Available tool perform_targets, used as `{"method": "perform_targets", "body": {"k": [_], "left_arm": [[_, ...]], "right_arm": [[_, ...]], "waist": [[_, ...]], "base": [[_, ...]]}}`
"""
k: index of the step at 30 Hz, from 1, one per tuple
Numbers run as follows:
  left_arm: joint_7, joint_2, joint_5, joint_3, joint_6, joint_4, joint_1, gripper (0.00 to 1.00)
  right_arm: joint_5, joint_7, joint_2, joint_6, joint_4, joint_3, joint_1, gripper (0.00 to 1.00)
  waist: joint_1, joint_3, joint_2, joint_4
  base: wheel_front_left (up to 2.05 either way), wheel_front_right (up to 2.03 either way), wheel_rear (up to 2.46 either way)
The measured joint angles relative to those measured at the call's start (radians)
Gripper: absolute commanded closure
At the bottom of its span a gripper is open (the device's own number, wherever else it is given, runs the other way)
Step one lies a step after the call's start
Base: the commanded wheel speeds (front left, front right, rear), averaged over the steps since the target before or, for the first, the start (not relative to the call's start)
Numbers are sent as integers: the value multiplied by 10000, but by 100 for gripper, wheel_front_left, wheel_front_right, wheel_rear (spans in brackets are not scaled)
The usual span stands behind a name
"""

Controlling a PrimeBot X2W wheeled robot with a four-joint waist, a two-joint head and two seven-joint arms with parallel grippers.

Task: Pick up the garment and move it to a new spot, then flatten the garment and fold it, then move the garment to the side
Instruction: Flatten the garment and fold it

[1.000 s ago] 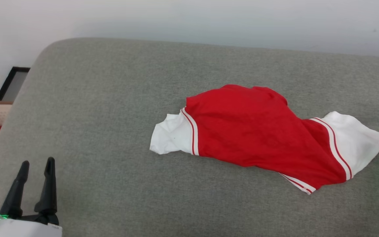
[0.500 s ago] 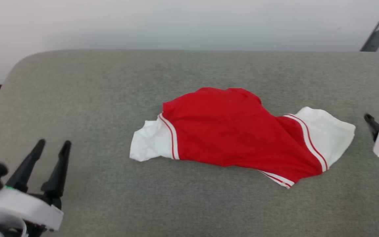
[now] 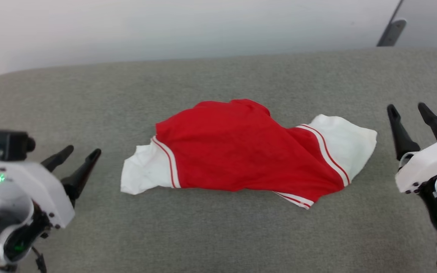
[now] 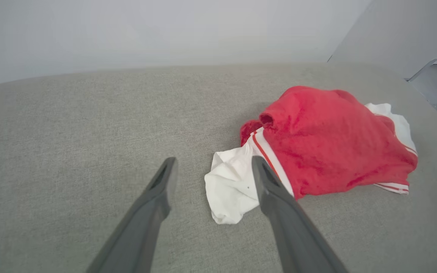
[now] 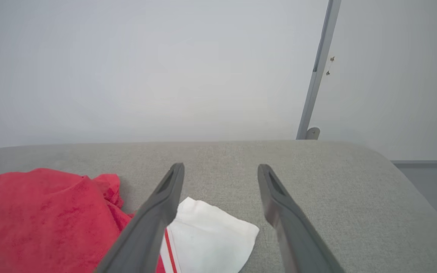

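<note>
- Where the scene lies nearest the robot, at the head view's lower corners, the two pale wrists sit low on either side of the grey upholstered surface (image 3: 218, 235), with their dark fingers pointing away.
- On the robot's left, the left gripper (image 3: 82, 150) has its fingers spread wide with nothing between them. It is over bare fabric, near the garment's left end but clear of it.
- On the robot's right, the right gripper (image 3: 407, 107) also has its fingers spread wide and grips nothing. It stands apart from the garment's right end.
- Between the two grippers, the garment (image 3: 241, 148) lies crumpled in the middle of the surface as a bunched red heap.
- A white sleeve (image 3: 142, 176) with red-white stripes sticks out flat at its left end.
- A second white sleeve (image 3: 349, 142) lies at its right end, and a striped trim edge (image 3: 296, 200) shows at the near right side.
- Seen from the left wrist, the left-end sleeve lies just beyond the fingertips and the red heap rises behind it.
- Past the surface's rounded far edge stands a plain pale wall (image 3: 165, 26), with a grey upright strip (image 3: 391, 28) at the far right.
</note>
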Motion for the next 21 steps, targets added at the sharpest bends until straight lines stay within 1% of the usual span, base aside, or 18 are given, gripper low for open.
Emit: {"method": "perform_targets", "body": {"k": [5, 10, 16, 21], "left_arm": [[1166, -81, -366, -527, -115, 915, -820, 0], [2228, -130, -468, -1016, -69, 1714, -1375, 0], [2970, -213, -483, -1375, 31, 2671, -1769, 0], [3076, -385, -397, -1607, 0, 3509, -2099, 0]], "right_arm": [[-199, -830, 336, 0, -907, 167, 474, 0], [-261, -1160, 656, 0, -1304, 251, 753, 0], [-274, -1158, 851, 0, -1494, 257, 880, 0], [-320, -1112, 892, 0, -1664, 207, 879, 0]], "waist": [[0, 256, 1, -253], [0, 555, 0, -433], [0, 904, 1, -599], [1, 1161, 1, -681]], "base": [[0, 0, 0], [0, 0, 0], [0, 0, 0], [0, 0, 0]]}}
